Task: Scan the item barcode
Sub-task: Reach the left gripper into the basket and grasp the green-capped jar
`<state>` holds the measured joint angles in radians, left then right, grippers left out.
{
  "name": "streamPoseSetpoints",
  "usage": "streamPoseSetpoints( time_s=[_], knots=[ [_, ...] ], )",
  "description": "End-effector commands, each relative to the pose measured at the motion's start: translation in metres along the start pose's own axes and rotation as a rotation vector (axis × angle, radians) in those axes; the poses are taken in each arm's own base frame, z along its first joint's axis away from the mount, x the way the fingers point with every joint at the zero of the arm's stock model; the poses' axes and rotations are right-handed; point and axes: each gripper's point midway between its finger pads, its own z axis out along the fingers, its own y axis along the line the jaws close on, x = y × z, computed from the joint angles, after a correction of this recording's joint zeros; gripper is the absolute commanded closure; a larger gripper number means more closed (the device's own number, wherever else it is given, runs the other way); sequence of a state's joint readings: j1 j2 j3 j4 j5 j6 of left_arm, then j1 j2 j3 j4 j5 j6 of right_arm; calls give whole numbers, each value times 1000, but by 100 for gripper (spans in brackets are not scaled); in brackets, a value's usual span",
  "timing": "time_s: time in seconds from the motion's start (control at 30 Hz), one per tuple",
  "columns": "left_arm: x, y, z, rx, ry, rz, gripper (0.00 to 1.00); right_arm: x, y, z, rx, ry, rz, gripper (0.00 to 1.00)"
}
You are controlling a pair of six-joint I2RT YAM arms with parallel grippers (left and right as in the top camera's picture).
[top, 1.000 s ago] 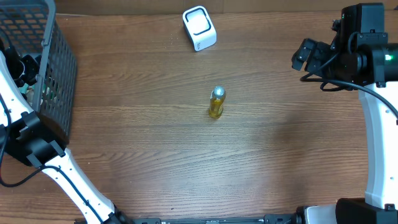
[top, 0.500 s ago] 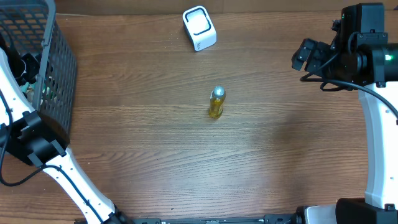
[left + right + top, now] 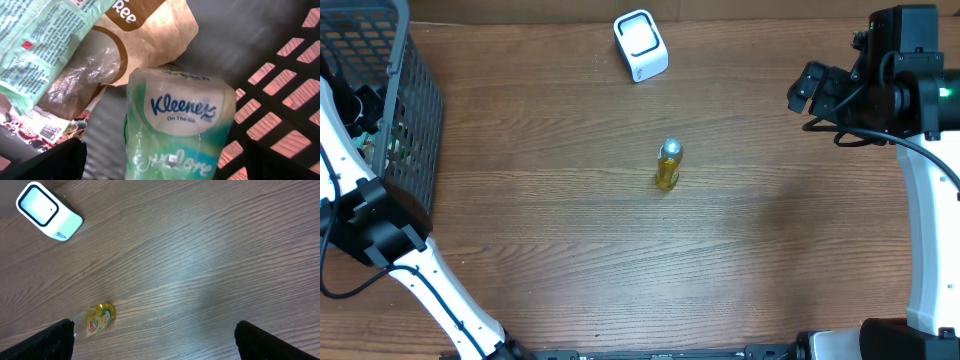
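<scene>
A green and white Kleenex tissue pack [image 3: 177, 125] lies in the dark mesh basket [image 3: 415, 130], filling the middle of the left wrist view. My left gripper [image 3: 165, 167] is down inside the basket, open, one finger on each side of the pack and clear of it. A white barcode scanner [image 3: 640, 45] sits at the table's far edge. A small yellow bottle [image 3: 668, 165] with a silver cap stands mid-table. My right gripper [image 3: 810, 90] hovers open and empty at the right; the bottle [image 3: 100, 318] and the scanner [image 3: 48, 211] show in its view.
Beside the tissue pack in the basket lie a brown paper bag [image 3: 145, 40] and a pale green printed packet [image 3: 45, 45]. The basket's mesh wall [image 3: 295, 100] stands close on the right of the left gripper. The right arm's base rises along the table's right edge.
</scene>
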<state>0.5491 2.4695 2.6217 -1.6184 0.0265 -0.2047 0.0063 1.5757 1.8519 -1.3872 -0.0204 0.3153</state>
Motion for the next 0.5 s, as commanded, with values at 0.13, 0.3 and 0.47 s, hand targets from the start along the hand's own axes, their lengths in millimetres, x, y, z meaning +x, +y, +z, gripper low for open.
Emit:
streamPoseSetpoints(
  time_s=[0.13, 0.3, 0.47],
  knots=[
    [10, -9, 23, 6, 64, -9, 0, -1, 0, -3, -7, -10, 8, 0],
    [17, -7, 40, -3, 105, -14, 1, -2, 1, -3, -8, -14, 8, 0],
    [20, -6, 51, -8, 122, -16, 12, -2, 1, -3, -8, -14, 8, 0]
  ],
)
